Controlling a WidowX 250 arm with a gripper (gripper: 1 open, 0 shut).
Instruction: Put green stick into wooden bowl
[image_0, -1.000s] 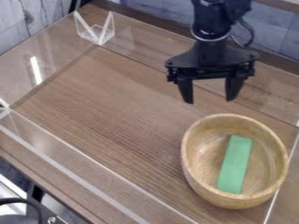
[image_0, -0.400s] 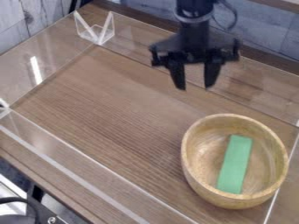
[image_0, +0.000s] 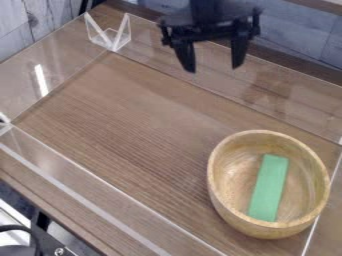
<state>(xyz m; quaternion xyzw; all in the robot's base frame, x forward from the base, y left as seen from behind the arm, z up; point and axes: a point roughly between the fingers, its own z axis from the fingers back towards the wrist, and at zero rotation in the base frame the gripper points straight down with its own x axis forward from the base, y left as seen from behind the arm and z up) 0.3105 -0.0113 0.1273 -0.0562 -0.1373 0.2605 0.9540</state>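
We find the stick (image_0: 270, 188) inside the bowl (image_0: 217, 187), lying on its inner floor. Its long side runs from the far part of the bowl toward the near part, slightly slanted, and it sits about at the bowl's middle in the view. We see no part of it reaching over the rim. The bowl stands upright at the near right of the surface (image_0: 127, 125).

Beyond the bowl, at the far side of the surface, is the arm (image_0: 207, 18). Its jaws (image_0: 211, 58) are apart, with nothing between them, and well away from both stick and bowl. A clear plastic piece (image_0: 110, 33) stands at the far left. Dark cables (image_0: 30, 232) show in the near left corner.

Step in hand: we judge the placement complete, since the stick lies in the bowl and the jaws are free of it. What remains is clearing the arm and ending the cycle.

Next move: we should take the arm to a rest position with the jaws apart, keeping them high and on the far side of the bowl. No further contact with the stick is called for. Caution: a low pass over the bowl could catch the rim and shift it, so we would route the arm away from it.
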